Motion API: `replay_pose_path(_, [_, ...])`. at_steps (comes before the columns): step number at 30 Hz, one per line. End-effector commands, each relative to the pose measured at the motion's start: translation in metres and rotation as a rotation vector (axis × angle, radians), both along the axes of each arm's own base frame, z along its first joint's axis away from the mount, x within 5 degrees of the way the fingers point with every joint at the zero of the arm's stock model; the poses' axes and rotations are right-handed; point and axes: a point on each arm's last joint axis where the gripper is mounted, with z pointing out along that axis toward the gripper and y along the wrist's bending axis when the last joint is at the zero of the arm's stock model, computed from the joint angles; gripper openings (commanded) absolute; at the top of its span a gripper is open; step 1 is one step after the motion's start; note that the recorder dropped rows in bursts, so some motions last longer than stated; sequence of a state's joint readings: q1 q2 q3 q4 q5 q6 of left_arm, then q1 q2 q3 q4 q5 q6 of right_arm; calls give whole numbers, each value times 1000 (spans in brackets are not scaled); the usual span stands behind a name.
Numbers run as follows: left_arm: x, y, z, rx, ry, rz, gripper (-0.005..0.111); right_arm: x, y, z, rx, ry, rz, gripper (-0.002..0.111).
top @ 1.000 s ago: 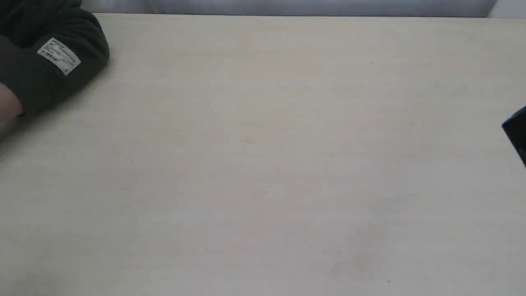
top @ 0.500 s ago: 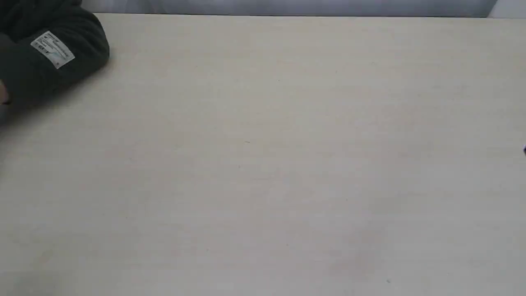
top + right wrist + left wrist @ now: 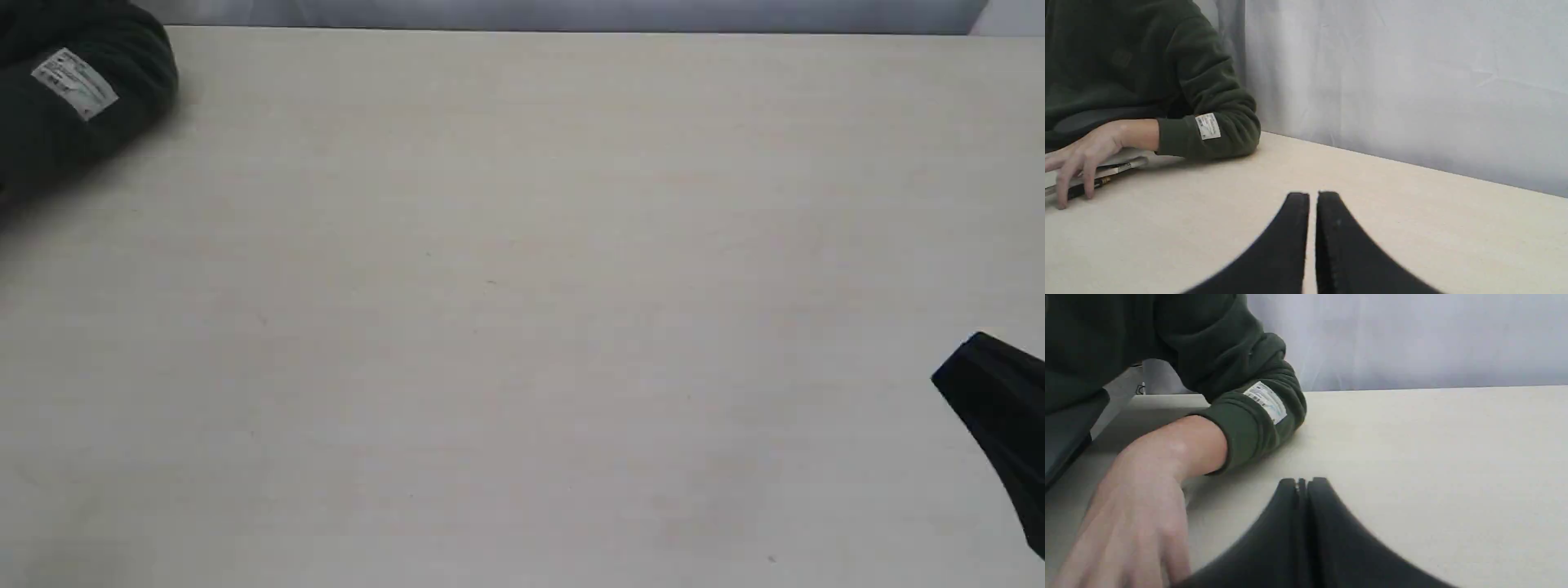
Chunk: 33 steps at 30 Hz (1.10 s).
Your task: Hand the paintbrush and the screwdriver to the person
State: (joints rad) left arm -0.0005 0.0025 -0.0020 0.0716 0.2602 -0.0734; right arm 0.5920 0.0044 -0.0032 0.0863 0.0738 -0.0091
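Note:
The person's hand (image 3: 1084, 157) is arched over the tools at the table's left end, in a dark green sleeve (image 3: 1208, 130) with a white label. Under the fingers lies the screwdriver (image 3: 1084, 188), showing a black handle and a gold collar. Beside it, mostly hidden by the hand, is the paintbrush (image 3: 1128, 164), of which a silver and pale strip shows. My right gripper (image 3: 1313, 197) is shut and empty, well away from the hand. My left gripper (image 3: 1302, 482) is shut and empty, close beside the person's wrist (image 3: 1180, 449). In the exterior view only the sleeve (image 3: 82, 106) shows.
The pale table (image 3: 522, 310) fills the exterior view, with a grey-white curtain (image 3: 1412, 81) behind its far edge. A black part of my right arm (image 3: 1000, 416) pokes in at the right edge. The person's torso (image 3: 1106, 53) sits behind the left end.
The sleeve has drawn back toward the upper left and the bare hand has left the exterior view. The black part of my right arm slid out, then came back lower at the right edge.

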Motion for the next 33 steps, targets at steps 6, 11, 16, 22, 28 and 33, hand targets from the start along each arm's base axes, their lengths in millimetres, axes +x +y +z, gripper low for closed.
replay_pose_path(6, [0, 0, 0, -7, -11, -6, 0, -1, 1, -7, -5, 77, 10, 4])
replay_pose_path(11, [0, 0, 0, -7, -11, -6, 0, -1, 1, -7, 12, 89, 9, 4])
replay_pose_path(16, [0, 0, 1, -5, -13, -6, 0, -1, 0, -7, 13, 88, 9, 4])
replay_pose_path(22, [0, 0, 0, -5, -11, -5, 0, -1, 0, -7, 13, 88, 9, 4])
replay_pose_path(28, [0, 0, 0, -5, -11, -5, 0, -1, 0, -7, 6, 82, 9, 4])
replay_pose_path(33, [0, 0, 0, -5, -11, -5, 0, 0, 0, -8, -52, 56, 2, 4])
